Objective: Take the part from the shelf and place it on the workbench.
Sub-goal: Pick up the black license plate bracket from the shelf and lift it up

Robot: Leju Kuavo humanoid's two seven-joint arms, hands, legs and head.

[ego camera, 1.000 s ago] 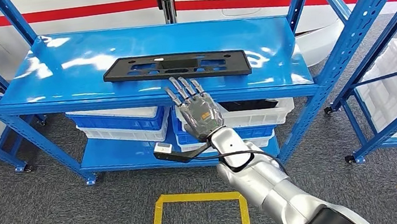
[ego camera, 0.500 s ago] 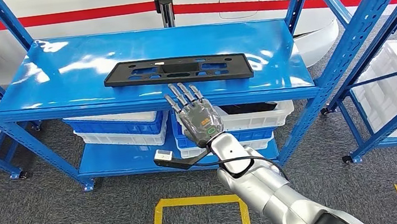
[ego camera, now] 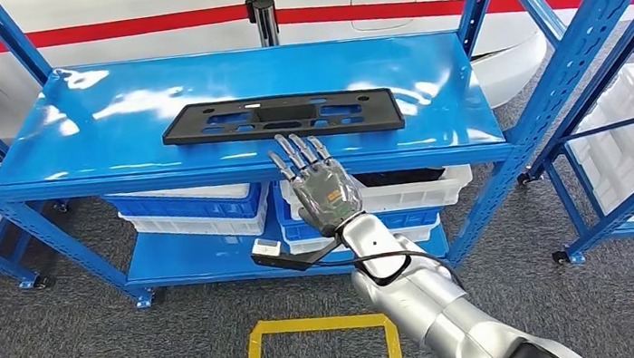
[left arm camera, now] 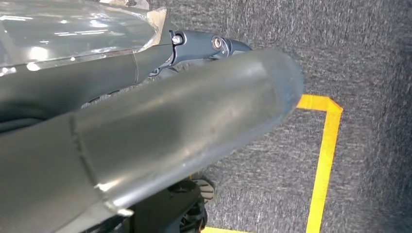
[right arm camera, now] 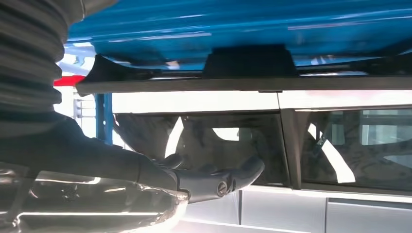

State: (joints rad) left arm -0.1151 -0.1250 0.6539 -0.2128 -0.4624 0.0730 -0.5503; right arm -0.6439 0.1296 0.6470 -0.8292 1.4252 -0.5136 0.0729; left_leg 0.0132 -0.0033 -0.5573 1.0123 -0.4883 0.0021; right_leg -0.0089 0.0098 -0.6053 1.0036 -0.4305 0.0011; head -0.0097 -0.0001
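The part (ego camera: 280, 117) is a long flat black plate with cut-outs, lying on the blue shelf top (ego camera: 103, 105) near its front edge. My right hand (ego camera: 319, 188) is raised in front of that edge, just below the part's middle, fingers straight and apart, holding nothing. Its fingertips (ego camera: 295, 143) reach the shelf lip and stay short of the part. In the right wrist view the part's dark edge (right arm camera: 248, 63) lies against the blue shelf (right arm camera: 243, 24), beyond my open right hand (right arm camera: 194, 177). My left hand (left arm camera: 170, 126) hangs over the grey floor, fingers stretched out and empty.
White and blue bins (ego camera: 189, 208) and a white bin with dark contents (ego camera: 405, 184) fill the lower shelf. A second blue rack (ego camera: 615, 106) stands to the right. Behind is a white body beyond a red barrier belt. Yellow floor lines (ego camera: 313, 327) lie below.
The whole picture shifted slightly, so the camera has moved. My right hand keeps its spread pose at the shelf's front edge, a touch further right.
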